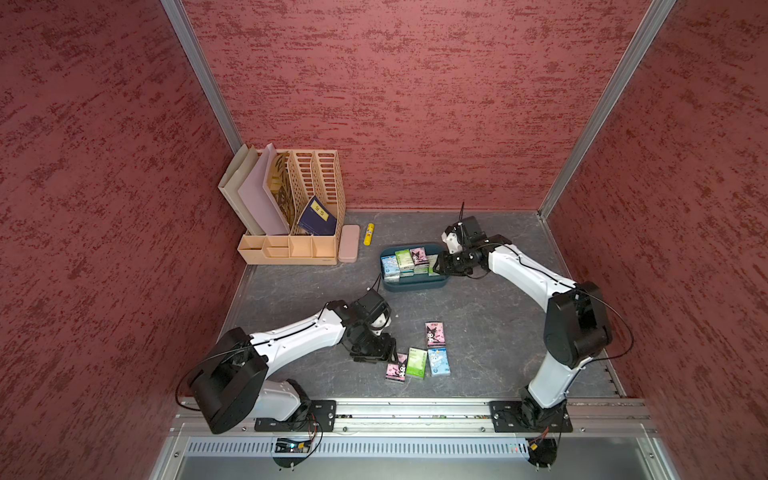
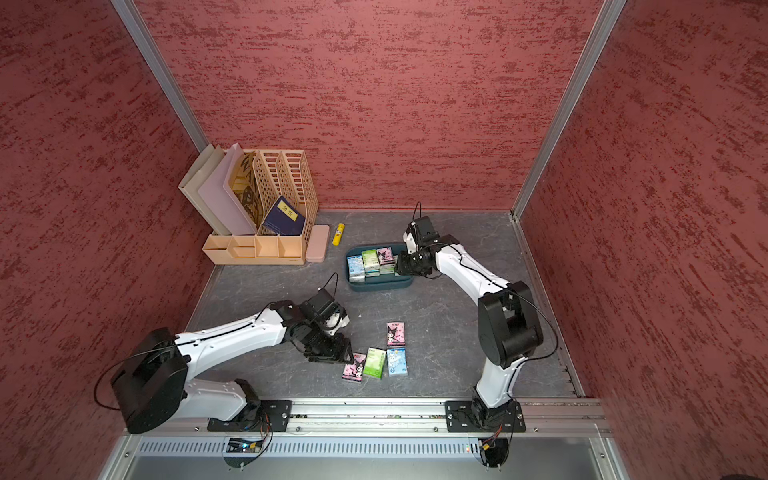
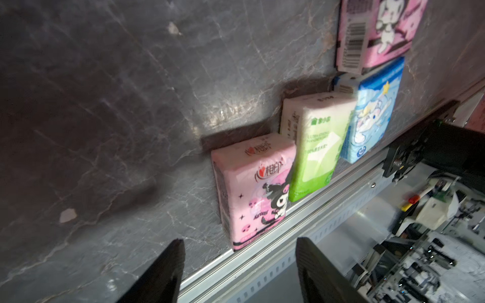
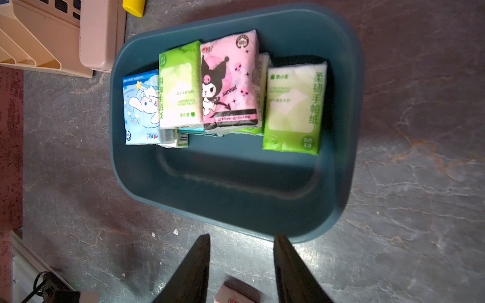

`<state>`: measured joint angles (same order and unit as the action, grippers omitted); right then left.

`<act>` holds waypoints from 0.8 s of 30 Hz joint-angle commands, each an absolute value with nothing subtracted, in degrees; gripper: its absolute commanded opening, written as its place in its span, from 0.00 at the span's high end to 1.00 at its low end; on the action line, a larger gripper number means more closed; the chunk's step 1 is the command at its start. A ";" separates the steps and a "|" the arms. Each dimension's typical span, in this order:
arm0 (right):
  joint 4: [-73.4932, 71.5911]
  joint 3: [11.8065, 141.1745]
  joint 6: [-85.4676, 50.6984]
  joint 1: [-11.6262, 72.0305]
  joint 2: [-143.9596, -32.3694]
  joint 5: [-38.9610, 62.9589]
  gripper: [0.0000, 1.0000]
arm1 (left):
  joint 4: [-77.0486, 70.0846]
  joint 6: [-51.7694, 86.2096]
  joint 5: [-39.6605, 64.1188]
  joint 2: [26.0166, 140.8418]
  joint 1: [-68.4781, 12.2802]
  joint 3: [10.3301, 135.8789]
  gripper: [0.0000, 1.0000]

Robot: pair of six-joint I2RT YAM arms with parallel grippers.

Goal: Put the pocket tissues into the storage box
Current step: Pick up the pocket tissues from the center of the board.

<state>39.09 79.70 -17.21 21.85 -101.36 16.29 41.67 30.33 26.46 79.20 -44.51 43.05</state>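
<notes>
Left wrist view puts the nearest pink pack (image 3: 253, 189) just ahead of the left gripper (image 3: 238, 239), its length in line with the parted, empty jaws; the open, empty right gripper (image 4: 243, 236) is well apart.

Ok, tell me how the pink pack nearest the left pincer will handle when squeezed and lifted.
The pink pack looks soft, its film wrapper puffy and rounded, so it probably dents under grip. Glossy film may slip. Lying flat, it shouldn't roll.
</notes>
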 commanded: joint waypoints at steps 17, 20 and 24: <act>45.18 79.89 -15.04 21.59 -94.76 12.23 0.56 | 36.81 27.08 26.54 88.15 -45.44 44.28 0.70; 45.26 79.97 -15.03 21.60 -94.79 12.22 0.56 | 36.65 27.16 26.67 88.28 -45.35 44.13 0.91; 45.31 80.16 -15.03 21.53 -94.61 12.30 0.56 | 36.44 27.20 27.02 88.40 -45.18 43.95 1.00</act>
<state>44.42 79.81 -15.59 21.85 -95.94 13.39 37.36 27.51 29.04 87.74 -45.28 44.16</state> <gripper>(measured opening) 0.442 0.057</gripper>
